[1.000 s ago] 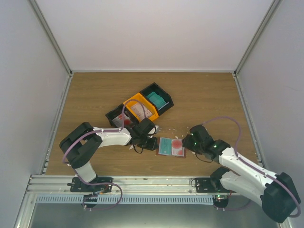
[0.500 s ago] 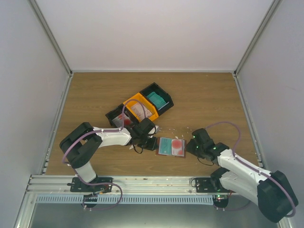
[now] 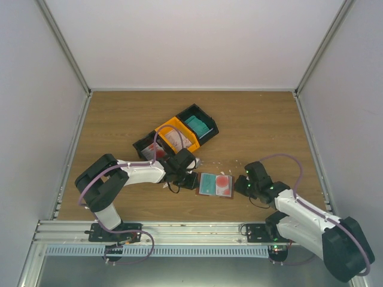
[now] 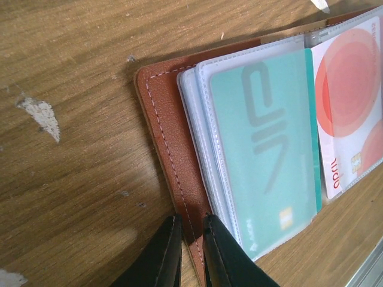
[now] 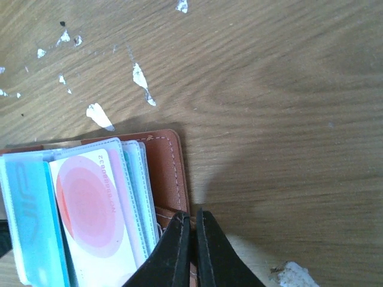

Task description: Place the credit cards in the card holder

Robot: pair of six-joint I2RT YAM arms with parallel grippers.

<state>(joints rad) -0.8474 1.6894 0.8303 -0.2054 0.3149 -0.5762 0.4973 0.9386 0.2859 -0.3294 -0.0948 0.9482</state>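
The card holder (image 4: 164, 125), reddish-brown leather, lies open on the wood between my two grippers. Its clear sleeves hold a teal-green credit card (image 4: 269, 149) on the left half and a white credit card with a red round mark (image 4: 350, 107) on the right half. From above, the teal card (image 3: 208, 183) and the white card (image 3: 223, 183) lie side by side. My left gripper (image 4: 190, 230) is shut on the holder's left leather edge. My right gripper (image 5: 192, 224) is shut on the right leather edge (image 5: 170, 167), beside the white card (image 5: 90, 209).
Behind the left arm stand three joined bins: a black one with teal cards (image 3: 199, 124), an orange one with pale cards (image 3: 176, 137) and a black one (image 3: 149, 148). Small white scraps (image 5: 141, 78) dot the wood near the holder. Grey walls enclose the table.
My right gripper has closed its jaws onto the holder's right edge, and its arm has drawn a little toward the near edge. The left gripper and the holder have stayed put.
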